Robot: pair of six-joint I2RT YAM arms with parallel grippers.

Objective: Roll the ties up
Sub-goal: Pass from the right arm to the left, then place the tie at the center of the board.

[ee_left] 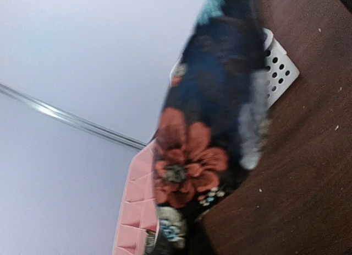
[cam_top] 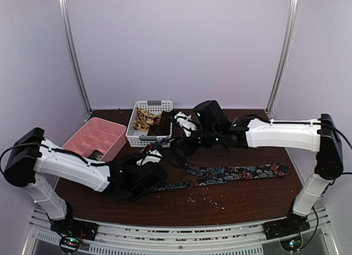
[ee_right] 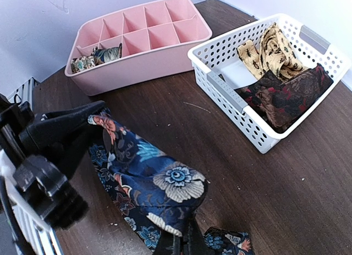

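1 floral tie (cam_top: 236,171) trails across the tabletop (cam_top: 247,200), its left end bunched between both arms. The right end effector (ee_right: 180,239) pinches a fold. I cannot tell the left end effector's (ee_right: 88,116) state, since fabric smothers its camera. A loose hold there could let the fold spring open or roll crooked.

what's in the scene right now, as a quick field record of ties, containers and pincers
floral tie: laid across the table, one end lifted off it
right pincer: shut on floral tie
left pincer: at the lifted end, grip unclear
white basket: holds tan tie and dark tie, both unrolled
pink tray: patterned fabric tucked in at one end
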